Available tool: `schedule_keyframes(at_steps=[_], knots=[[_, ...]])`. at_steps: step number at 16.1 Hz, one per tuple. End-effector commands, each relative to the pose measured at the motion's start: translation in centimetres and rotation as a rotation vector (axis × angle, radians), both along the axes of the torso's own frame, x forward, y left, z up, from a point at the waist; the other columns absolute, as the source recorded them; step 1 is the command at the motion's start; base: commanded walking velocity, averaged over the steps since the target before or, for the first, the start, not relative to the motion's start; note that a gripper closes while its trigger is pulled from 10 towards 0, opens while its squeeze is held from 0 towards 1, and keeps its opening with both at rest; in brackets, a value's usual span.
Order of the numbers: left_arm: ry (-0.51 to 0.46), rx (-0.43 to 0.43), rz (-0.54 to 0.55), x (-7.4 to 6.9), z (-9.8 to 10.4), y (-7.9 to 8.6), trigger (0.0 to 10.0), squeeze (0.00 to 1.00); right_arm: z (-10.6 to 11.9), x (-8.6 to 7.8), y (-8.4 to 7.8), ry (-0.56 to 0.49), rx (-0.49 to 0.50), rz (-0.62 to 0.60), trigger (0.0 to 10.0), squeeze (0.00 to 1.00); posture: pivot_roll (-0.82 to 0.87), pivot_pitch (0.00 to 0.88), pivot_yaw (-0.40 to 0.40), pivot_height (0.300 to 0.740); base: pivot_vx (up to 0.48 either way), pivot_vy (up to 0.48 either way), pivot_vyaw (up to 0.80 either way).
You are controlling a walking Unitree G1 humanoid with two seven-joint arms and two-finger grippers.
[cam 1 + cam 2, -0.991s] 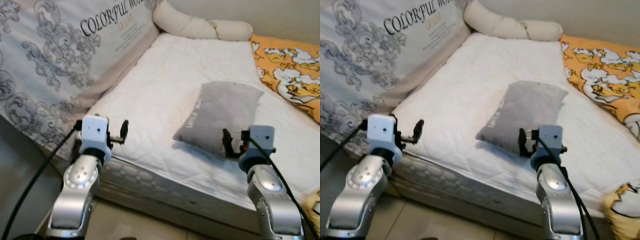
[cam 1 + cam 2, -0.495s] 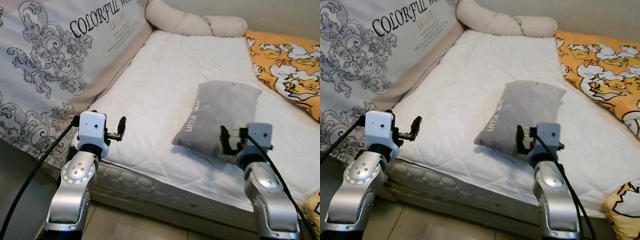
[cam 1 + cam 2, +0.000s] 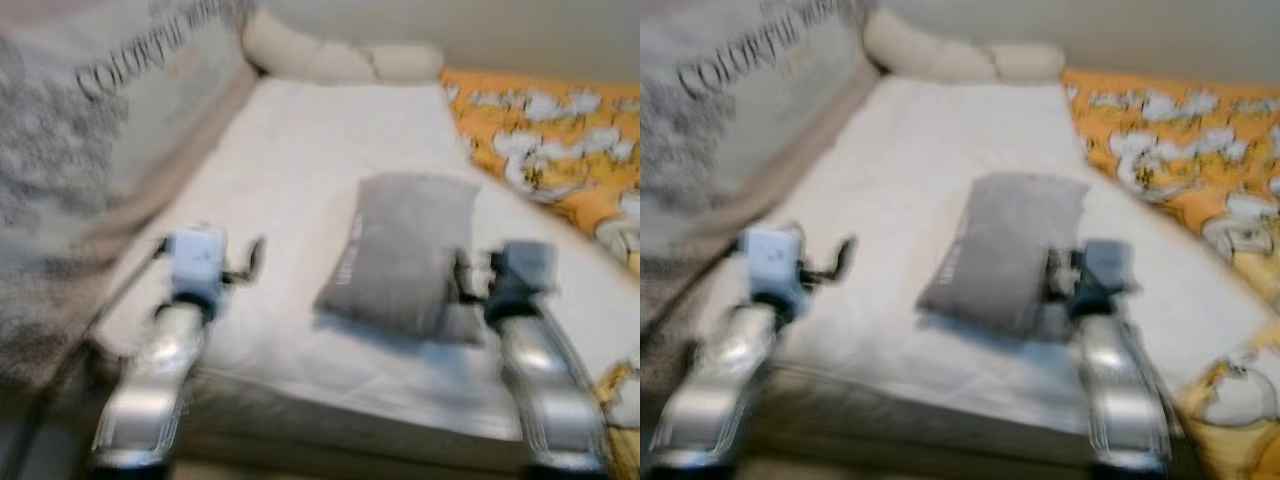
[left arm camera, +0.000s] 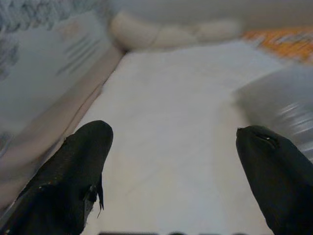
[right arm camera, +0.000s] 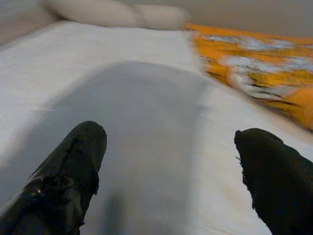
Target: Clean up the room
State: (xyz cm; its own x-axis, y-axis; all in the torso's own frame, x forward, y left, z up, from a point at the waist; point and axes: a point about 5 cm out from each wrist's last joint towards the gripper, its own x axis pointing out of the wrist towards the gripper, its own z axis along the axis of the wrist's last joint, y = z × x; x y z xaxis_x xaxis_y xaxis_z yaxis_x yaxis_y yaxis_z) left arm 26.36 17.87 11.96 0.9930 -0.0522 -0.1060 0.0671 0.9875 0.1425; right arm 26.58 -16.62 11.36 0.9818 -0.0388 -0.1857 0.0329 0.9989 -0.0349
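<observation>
Soft, even indoor light is falling across the scene, with no glare. Both head views are smearing heavily with motion blur, so the lettering at far left is barely reading. The wrist views are blurring less; only faint, diffuse shadows are showing beneath the grey pillow.

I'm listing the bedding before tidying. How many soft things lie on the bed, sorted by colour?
Grey pillow: 1
Cream bolster, at the head of the bed: 1
Orange patterned blanket: 1
Total: 3
</observation>
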Motion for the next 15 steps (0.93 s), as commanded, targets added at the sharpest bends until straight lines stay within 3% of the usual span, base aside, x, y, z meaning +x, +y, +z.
schedule_keyframes(at_steps=[1, 9, 15], knots=[[-0.032, -0.01, -0.03, 0.23, 0.68, -1.09, 10.0, 0.0, 0.25, 0.04, -1.24, -0.005, -0.028, -0.033, 10.0, 0.0, 0.06, 0.0, -0.011, 0.74, 0.36, 0.0, 0.0], [-0.041, -0.01, -0.006, 0.61, 0.93, -0.85, 10.0, 0.0, 0.15, 0.72, -1.29, 0.002, -0.033, -0.027, 10.0, 0.0, 0.06, 0.0, -0.006, 0.74, 0.344, 0.0, 0.0], [-0.016, 0.021, -0.032, 0.52, 0.46, -1.22, 10.0, 0.0, -0.14, 0.47, -1.39, 0.009, -0.019, -0.052, 10.0, 0.0, 0.06, 0.0, 0.01, 0.74, 0.0, 0.0, 0.0]])
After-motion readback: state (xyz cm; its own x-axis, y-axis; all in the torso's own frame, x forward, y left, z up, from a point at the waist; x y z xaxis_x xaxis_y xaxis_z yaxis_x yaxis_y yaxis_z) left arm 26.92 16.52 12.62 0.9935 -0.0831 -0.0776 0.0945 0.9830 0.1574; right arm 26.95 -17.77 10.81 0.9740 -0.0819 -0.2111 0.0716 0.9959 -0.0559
